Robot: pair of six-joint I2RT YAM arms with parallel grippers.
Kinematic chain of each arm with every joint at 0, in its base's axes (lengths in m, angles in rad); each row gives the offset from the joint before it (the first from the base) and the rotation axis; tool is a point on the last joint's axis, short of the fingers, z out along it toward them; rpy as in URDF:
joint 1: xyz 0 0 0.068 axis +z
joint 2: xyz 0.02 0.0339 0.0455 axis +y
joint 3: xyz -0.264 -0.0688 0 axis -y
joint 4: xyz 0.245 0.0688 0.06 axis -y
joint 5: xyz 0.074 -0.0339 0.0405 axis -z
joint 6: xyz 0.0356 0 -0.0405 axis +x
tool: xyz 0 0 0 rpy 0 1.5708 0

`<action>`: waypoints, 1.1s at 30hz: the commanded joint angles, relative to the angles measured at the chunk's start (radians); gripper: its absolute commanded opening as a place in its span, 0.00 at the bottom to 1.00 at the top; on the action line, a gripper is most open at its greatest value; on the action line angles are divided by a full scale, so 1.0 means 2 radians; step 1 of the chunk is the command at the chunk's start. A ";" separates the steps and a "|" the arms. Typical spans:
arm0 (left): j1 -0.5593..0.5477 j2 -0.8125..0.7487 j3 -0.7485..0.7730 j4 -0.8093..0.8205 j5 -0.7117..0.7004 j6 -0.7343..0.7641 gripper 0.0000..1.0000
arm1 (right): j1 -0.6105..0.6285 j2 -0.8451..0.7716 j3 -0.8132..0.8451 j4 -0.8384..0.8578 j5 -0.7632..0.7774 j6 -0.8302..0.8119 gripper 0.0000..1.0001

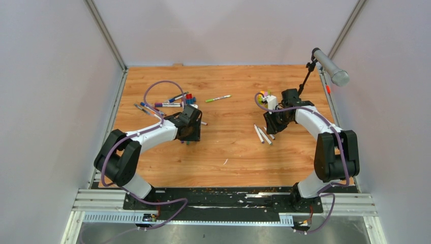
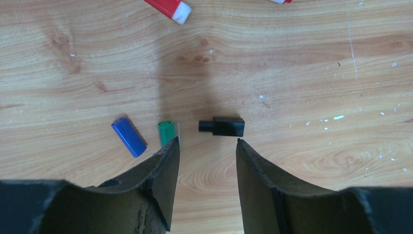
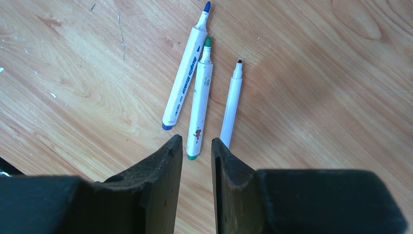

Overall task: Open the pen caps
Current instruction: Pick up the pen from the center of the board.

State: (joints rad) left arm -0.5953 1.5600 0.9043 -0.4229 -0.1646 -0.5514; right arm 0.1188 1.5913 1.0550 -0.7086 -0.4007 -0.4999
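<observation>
The scratched light-brown wooden tabletop is boxed in by plain pale grey walls and silver metal corner posts, pretty evenly lit.

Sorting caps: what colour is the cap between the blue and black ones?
Green cap, left wrist view.

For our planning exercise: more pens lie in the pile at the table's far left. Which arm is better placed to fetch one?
Left, probably. The left gripper hangs open and empty right beside the pile of pens; the right gripper is across the table, over three uncapped pens.
</observation>
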 commanded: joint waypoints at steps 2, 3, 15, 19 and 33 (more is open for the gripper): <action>-0.001 -0.019 0.014 0.005 0.001 0.006 0.53 | -0.003 -0.019 0.016 -0.002 -0.013 -0.008 0.29; -0.001 -0.020 0.014 0.004 -0.001 0.006 0.53 | -0.003 -0.019 0.016 -0.001 -0.013 -0.008 0.29; 0.055 -0.065 -0.014 0.086 0.041 -0.024 0.47 | -0.003 -0.020 0.016 -0.004 -0.020 -0.010 0.30; 0.076 -0.051 -0.001 0.090 0.015 -0.076 0.47 | -0.003 -0.020 0.017 -0.005 -0.022 -0.011 0.30; 0.088 0.110 0.175 -0.050 -0.080 -0.168 0.47 | -0.003 -0.020 0.017 -0.006 -0.029 -0.011 0.30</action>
State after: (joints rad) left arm -0.4294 1.7054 1.1625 -0.4404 -0.2836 -0.8124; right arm 0.1188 1.5871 1.0550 -0.7174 -0.4297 -0.5037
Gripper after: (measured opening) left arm 0.469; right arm 0.295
